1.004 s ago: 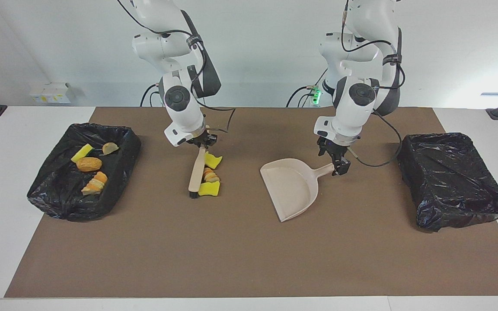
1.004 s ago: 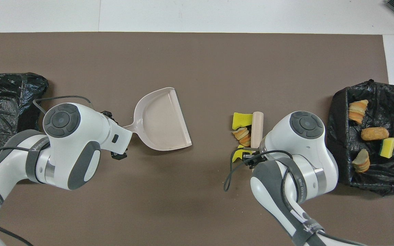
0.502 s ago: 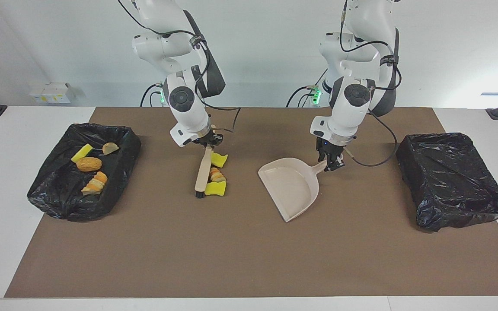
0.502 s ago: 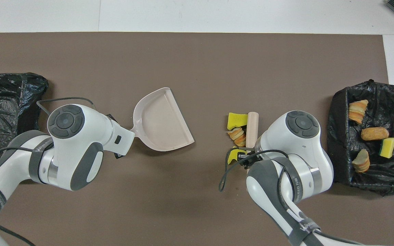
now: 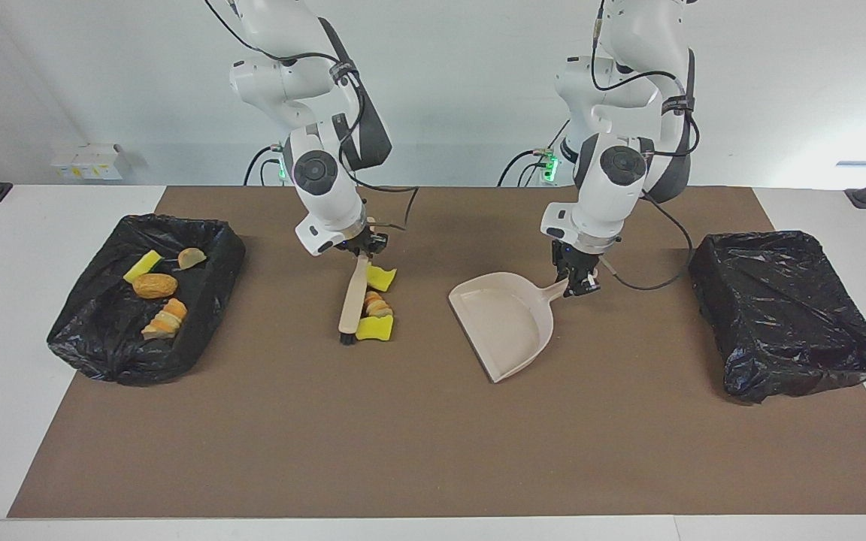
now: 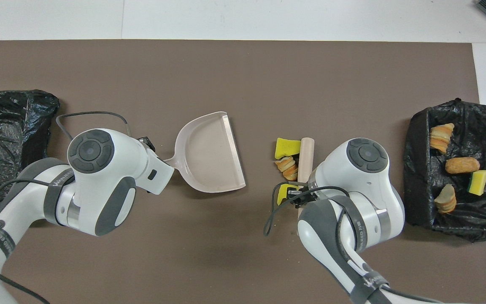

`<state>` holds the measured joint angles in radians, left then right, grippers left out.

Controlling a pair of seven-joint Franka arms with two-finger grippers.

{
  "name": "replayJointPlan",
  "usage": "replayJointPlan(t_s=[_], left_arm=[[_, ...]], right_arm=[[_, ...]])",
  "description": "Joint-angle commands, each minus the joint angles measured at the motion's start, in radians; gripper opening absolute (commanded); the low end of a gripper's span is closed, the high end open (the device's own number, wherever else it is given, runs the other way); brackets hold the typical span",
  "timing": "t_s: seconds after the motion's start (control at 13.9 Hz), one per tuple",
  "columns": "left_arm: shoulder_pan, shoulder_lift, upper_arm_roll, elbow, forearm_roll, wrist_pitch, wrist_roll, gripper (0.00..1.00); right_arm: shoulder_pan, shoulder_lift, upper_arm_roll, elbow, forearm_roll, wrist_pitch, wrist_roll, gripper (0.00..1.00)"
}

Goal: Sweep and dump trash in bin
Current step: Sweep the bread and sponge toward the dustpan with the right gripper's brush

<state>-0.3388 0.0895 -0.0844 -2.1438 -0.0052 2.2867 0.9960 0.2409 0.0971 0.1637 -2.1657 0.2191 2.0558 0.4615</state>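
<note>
Trash (image 5: 374,304) beside brush (image 5: 352,299) (under right pincer (image 5: 361,252))

1. A beige dustpan (image 5: 504,324) is seen flat on the mat, mouth toward 7 o'clock in the facing view.
2. A beige brush (image 5: 351,297) is seen slanted, bristles down.
3. Trash (image 5: 373,303), yellow sponges and bread, lies touching the brush.
4. Two black-lined bins are seen: one (image 5: 211,282) holding trash, one (image 5: 816,361) empty.
</note>
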Motion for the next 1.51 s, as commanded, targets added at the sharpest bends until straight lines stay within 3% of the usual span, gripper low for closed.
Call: replayJointPlan(t_s=[0.0, 0.43, 0.57, 0.86, 1.08, 1.29, 1.43], left_arm=[[-0.02, -0.005, 0.009, -0.004, 0.019, 0.016, -0.007, 0.0], [-0.014, -0.007, 0.011, -0.025, 0.019, 0.013, -0.016, 0.0], [-0.016, -0.008, 0.009, -0.028, 0.019, 0.013, -0.016, 0.0], [-0.012, -0.008, 0.009, -0.028, 0.019, 0.013, -0.017, 0.0], [-0.009, -0.008, 0.009, -0.028, 0.019, 0.011, -0.025, 0.0], [-0.005, -0.008, 0.011, -0.022, 0.017, 0.002, -0.054, 0.0], [0.018, -0.011, 0.012, -0.018, 0.017, -0.004, -0.085, 0.0]], right_arm=[[0.043, 0.056, 0.002, 0.064, 0.035, 0.012, 0.048, 0.0], [0.116, 0.087, 0.002, 0.113, 0.124, 0.014, 0.065, 0.0], [0.132, 0.087, 0.002, 0.124, 0.216, 0.021, 0.057, 0.0], [0.201, 0.122, 0.007, 0.225, 0.324, 0.027, 0.069, 0.0], [0.219, 0.122, 0.007, 0.262, 0.336, 0.021, 0.103, 0.0], [0.21, 0.083, 0.004, 0.273, 0.335, -0.049, 0.164, 0.0], [0.21, 0.035, 0.0, 0.261, 0.318, -0.081, 0.298, 0.0]])
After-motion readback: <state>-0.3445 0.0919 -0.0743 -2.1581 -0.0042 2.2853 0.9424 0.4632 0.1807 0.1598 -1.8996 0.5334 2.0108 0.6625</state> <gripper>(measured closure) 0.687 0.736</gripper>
